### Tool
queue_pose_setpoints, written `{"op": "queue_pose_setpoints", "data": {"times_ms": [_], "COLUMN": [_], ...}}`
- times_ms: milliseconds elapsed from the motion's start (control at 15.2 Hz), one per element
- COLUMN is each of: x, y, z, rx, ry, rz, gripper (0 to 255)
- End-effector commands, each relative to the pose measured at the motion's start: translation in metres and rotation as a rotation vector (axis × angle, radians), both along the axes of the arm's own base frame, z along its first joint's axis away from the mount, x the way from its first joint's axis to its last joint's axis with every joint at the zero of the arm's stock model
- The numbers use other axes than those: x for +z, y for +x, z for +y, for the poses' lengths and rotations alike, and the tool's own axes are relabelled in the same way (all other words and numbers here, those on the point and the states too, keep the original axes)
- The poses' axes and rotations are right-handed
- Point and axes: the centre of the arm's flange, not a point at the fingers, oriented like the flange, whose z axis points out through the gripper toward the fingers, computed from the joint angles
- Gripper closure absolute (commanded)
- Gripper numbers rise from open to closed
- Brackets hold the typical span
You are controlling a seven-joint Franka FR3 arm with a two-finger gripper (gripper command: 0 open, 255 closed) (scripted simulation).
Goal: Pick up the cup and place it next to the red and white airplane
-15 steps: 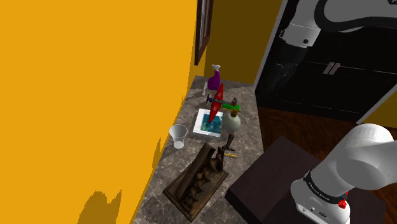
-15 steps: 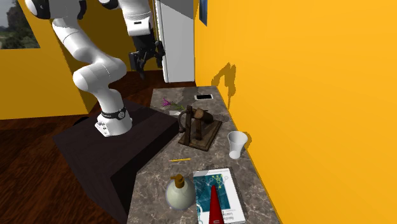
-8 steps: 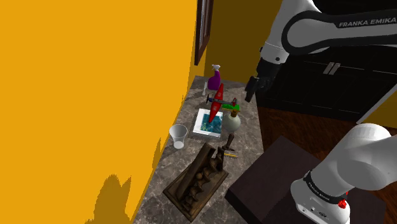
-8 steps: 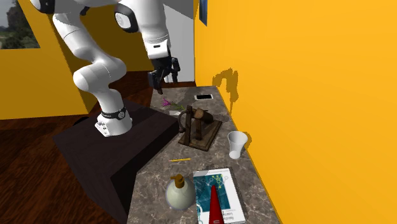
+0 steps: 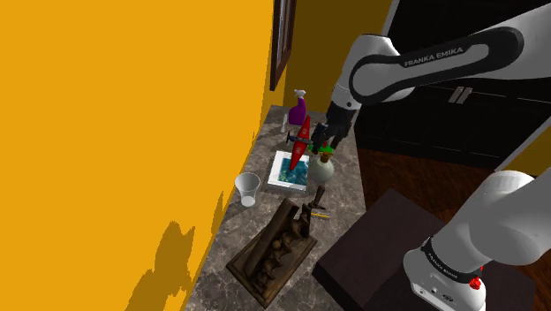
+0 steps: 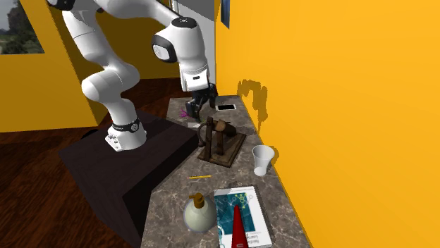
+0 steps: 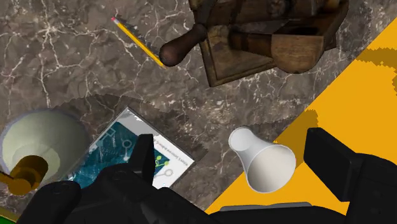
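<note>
Gripper [image 5: 320,138]: fingers apart, nothing held. A second ago it hung high, off the countertop's [image 5: 258,223] room-side edge. It has now swung in and come lower, over the countertop near the pencil.

Wrist view: cup [image 7: 262,159] sits between the fingers but well below them, untouched. It stands upright at the wall-side edge, between the booklet [image 5: 291,170] under the airplane and the wooden rack [image 5: 278,243], and has not moved.

Reading: approach under way, the hand lining up on the cup. Still to do: shift toward the wall, descend, close.
</note>
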Motion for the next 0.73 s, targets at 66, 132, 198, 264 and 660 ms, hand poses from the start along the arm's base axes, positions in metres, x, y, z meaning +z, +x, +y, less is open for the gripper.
{"op": "queue_pose_setpoints", "data": {"times_ms": [66, 132, 198, 264, 660], "x": [-0.031, -0.041, -0.050, -0.060, -0.114], "y": [0.024, 0.032, 0.040, 0.048, 0.096], "z": [0.014, 0.018, 0.022, 0.026, 0.049], "rx": [-0.013, -0.017, -0.020, -0.024, -0.047], "ry": [0.013, 0.018, 0.022, 0.027, 0.054], "rz": [-0.011, -0.015, -0.018, -0.021, -0.040], "gripper": [0, 0, 0, 0, 0]}}
